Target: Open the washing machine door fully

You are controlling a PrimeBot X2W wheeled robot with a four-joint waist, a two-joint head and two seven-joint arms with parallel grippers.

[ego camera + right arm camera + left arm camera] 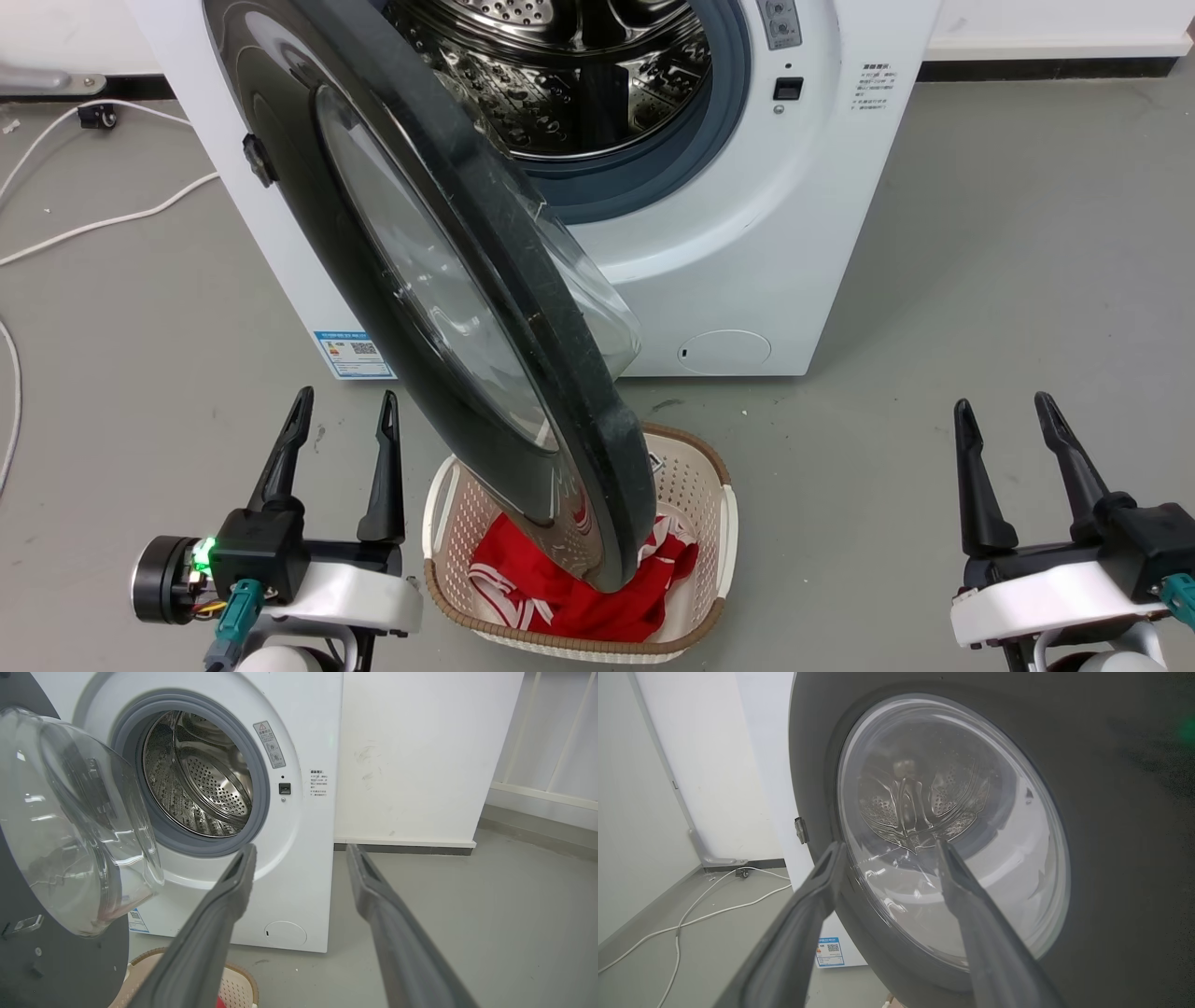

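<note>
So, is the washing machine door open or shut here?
Open: the washing machine door stands swung out, leaving the steel drum exposed.

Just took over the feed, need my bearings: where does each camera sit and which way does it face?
Head view: on the head, looking down at the washing machine door over the basket; left end effector and right end effector, both open.
Left wrist view: left wrist, facing the door's outer face; own fingers.
Right wrist view: right wrist, facing the drum; own fingers.
Shared: all three show the door.
</note>
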